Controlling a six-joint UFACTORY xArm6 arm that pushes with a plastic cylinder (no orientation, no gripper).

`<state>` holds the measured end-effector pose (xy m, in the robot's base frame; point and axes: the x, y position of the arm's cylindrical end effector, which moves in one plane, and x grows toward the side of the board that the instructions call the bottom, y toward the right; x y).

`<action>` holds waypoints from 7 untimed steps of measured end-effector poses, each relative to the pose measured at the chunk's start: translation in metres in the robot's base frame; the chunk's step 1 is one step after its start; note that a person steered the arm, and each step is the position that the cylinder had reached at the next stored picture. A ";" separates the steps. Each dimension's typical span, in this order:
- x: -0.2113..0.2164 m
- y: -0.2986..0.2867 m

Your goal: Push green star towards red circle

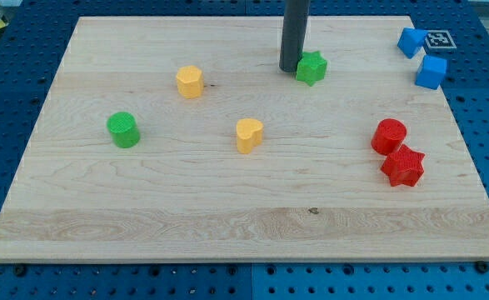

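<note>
The green star lies near the view's top, right of centre. My tip stands right beside it on its left, touching or nearly touching it. The red circle lies lower and to the right of the star, at the view's right. A red star sits just below the red circle, touching it or nearly so.
A green circle lies at the left. A yellow block lies at the upper left and a yellow heart near the middle. Two blue blocks sit at the top right, near the wooden board's edge.
</note>
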<state>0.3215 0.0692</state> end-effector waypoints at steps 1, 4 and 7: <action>-0.006 0.005; -0.020 0.032; -0.011 0.013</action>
<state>0.3110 0.0821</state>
